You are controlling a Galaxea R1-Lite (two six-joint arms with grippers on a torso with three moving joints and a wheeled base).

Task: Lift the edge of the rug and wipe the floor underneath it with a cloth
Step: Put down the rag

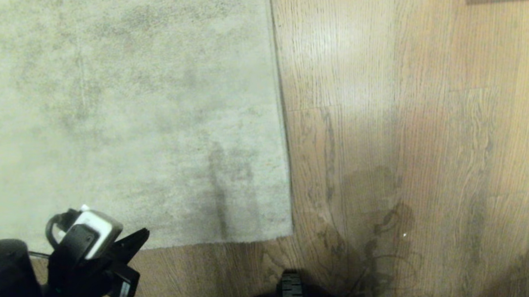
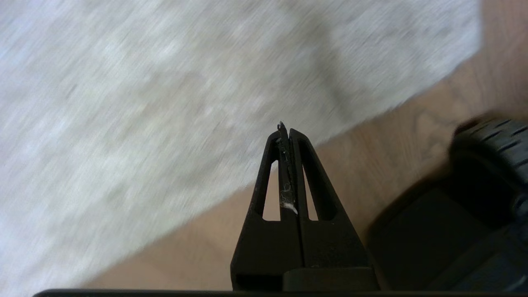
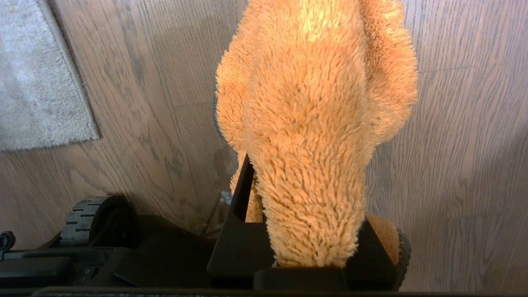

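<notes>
A: Which step is in hand?

B: The approach, I judge. The rug (image 1: 131,122) lies flat on the floor (image 1: 413,130), nothing lifted. The left gripper (image 1: 138,241) hangs over the rug's near border, jaws pressed together, empty.

A: And next?

B: Spread those jaws, drop to the rug corner (image 1: 288,232) and pinch the border.

A: How does it run?

B: The side edge runs away from the robot; the corner points towards its base. The right gripper (image 3: 303,214) pinches the orange cloth (image 3: 313,123).

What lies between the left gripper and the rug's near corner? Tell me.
Only rug pile and bare floor: the head view shows nothing between the shut left gripper and the rug edge corner.
</notes>
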